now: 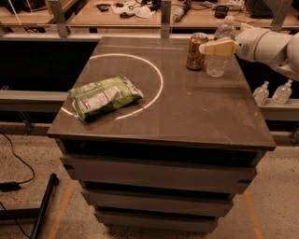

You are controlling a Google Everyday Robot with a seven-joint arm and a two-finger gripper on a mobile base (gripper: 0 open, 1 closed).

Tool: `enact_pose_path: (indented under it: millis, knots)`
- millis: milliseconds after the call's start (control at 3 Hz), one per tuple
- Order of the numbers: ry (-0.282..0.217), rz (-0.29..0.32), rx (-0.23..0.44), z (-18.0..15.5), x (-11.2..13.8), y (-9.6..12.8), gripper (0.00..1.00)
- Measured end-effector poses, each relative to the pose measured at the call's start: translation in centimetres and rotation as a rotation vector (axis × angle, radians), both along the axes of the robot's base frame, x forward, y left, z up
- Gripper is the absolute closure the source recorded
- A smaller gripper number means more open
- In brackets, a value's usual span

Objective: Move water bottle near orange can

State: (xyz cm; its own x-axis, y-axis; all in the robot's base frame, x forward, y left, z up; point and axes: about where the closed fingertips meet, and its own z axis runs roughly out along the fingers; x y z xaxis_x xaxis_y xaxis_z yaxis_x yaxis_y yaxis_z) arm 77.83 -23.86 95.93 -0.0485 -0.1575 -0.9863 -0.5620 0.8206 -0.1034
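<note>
One water bottle [224,31], clear plastic with a white cap, stands upright at the back right of the table [201,121], close to the right edge and not far from the back edge. Whether it holds liquid cannot be told.

One orange can [196,51], copper-coloured with a silver top, stands upright just left of the bottle, a narrow gap between them, and is shorter than it.

One gripper [216,46], beige, on a white arm [266,44], reaches in from the right and crosses the bottle's middle. Whether it clamps the bottle or stands loose around it cannot be told.

Open room: bare tabletop runs from both vessels forward to the near edge, and leftward to the circle. Right of the bottle only a thin strip of top remains.

One white circle [161,81] is marked on the left half of the top.

One green chip bag [105,97] lies flat across the circle's front left arc, near the left edge, well apart from bottle and can.

Table: dark, glossy top over stacked grey drawer fronts [159,173].

Two small clear pump bottles [272,92] stand on a ledge beyond the right edge, lower than the tabletop.

One workbench [131,11] behind carries small clutter, too blurred to name.

Floor: speckled, with orange tape lines [60,210] and a black cable [21,176] at left.
</note>
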Motion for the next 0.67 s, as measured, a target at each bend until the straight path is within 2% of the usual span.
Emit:
enact_pose_path:
  millis: [333, 667]
  knots:
    - [0.001, -0.004, -0.015, 0.5, -0.2, -0.2, 0.0]
    - [0.035, -0.06, -0.02, 1.9, -1.2, -3.5, 0.0]
